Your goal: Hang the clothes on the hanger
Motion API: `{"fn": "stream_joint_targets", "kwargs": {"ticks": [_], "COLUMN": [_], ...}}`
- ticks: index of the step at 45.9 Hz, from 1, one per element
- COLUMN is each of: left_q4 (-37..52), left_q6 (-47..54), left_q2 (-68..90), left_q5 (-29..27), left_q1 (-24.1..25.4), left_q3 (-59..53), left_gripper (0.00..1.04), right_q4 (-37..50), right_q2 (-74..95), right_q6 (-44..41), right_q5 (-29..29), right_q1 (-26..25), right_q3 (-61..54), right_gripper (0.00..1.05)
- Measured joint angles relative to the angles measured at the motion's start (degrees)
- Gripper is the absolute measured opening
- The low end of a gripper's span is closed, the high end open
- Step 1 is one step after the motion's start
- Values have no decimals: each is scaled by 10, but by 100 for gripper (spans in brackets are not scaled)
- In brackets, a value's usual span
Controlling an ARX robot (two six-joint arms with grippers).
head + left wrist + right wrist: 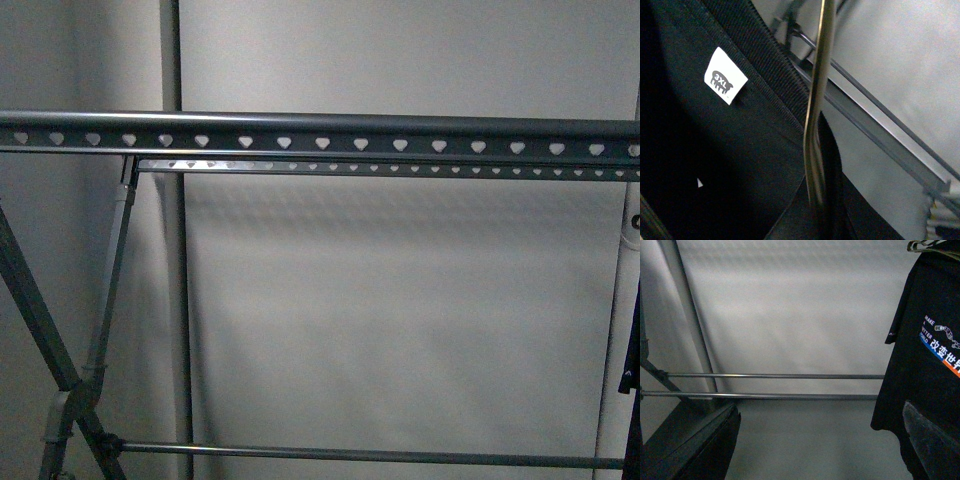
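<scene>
The black T-shirt [932,370] with white "MAKE A BETTER WORLD" print and a blue-red stripe hangs on a wire clothes hanger [926,245]. A dark sliver of the shirt [632,370] shows at the front view's right edge. In the left wrist view its collar with a white 3XL label [725,76] takes up the left part of the picture. My left gripper [820,220] is shut on the wire hanger's neck [817,100], with a rail [875,131] of the grey drying rack close behind. The rack's heart-punched rails [320,140] cross the front view. My right gripper [817,450] is open and empty, beside the shirt's hem.
The rack's crossed legs [60,370] stand at the left, with a low crossbar [380,455] between them. Two thin lower bars [775,376] cross the right wrist view. A plain light wall [400,300] lies behind, with a vertical pole [175,300] at the left.
</scene>
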Motion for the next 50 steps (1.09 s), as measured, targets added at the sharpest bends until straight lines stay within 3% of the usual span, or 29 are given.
{"fn": "stream_joint_targets", "kwargs": {"ticks": [8, 17, 22, 25, 28, 35, 42, 46, 50], "left_q4": [3, -111, -165, -204, -235, -205, -143, -69, -55], "left_q6": [160, 335, 509, 655, 817, 1089, 1213, 1226, 1233], "left_q2": [-43, -52, -43, -26, -4, 32, 37, 38, 38], "left_q5": [223, 426, 543, 564, 551, 520, 520, 507, 506], "left_q1": [-48, -59, -45, -33, -32, -62, -114, -134, -138], "left_q3": [12, 57, 96, 132, 159, 182, 187, 180, 179], "left_gripper": [4, 4, 4, 4, 4, 4, 4, 4, 4], "right_q4": [0, 0, 0, 0, 0, 0, 0, 0, 0], "right_q2": [0, 0, 0, 0, 0, 0, 0, 0, 0], "right_q6": [0, 0, 0, 0, 0, 0, 0, 0, 0], "right_q5": [0, 0, 0, 0, 0, 0, 0, 0, 0], "right_q1": [0, 0, 0, 0, 0, 0, 0, 0, 0], "right_q3": [0, 0, 0, 0, 0, 0, 0, 0, 0], "right_gripper": [97, 97, 97, 97, 97, 97, 97, 97, 97]}}
